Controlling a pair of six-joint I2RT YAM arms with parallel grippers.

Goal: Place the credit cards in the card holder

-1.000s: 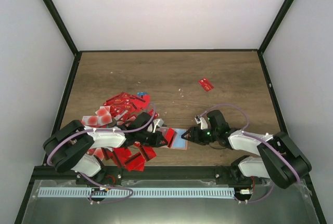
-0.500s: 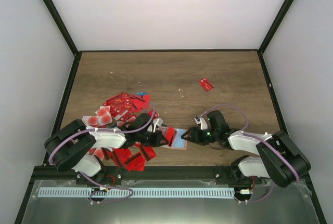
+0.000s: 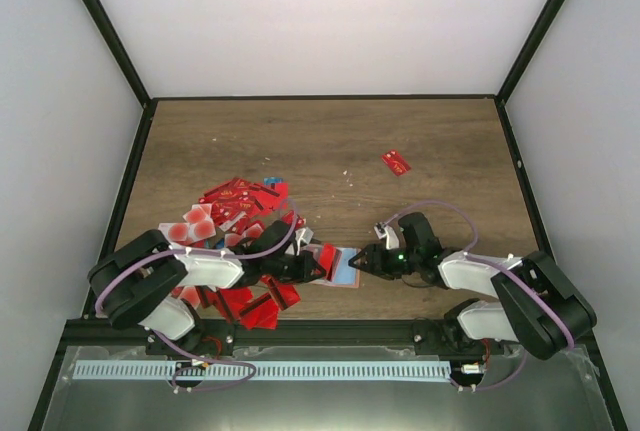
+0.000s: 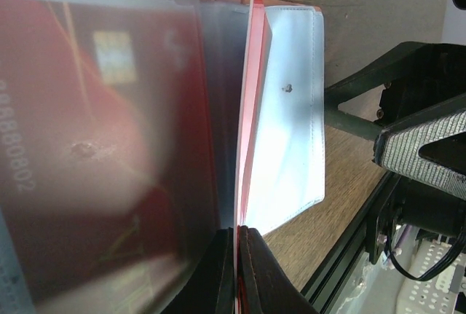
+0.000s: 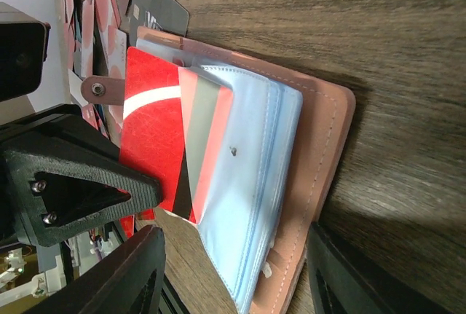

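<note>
The wooden desk (image 3: 400, 131) carries a heap of credit cards (image 3: 235, 201) at its near left, mostly red. Just right of the heap, between the two arms, the card holder (image 5: 331, 139) lies flat and open with its pale blue sleeves up. The right jaws stand apart, one at each side of the holder's near end; whether they touch it cannot be told. The left jaws are pinched shut on one red card (image 4: 245, 132), held on edge among the holder's sleeves.

The salmon-tan card holder (image 3: 345, 271) lies open by the middle of the worktop's (image 3: 330, 141) near edge, a red card (image 5: 149, 135) slanted across its pale blue sleeves. The credit cards (image 3: 235, 206), mostly red, heap toward the near-left corner.
</note>
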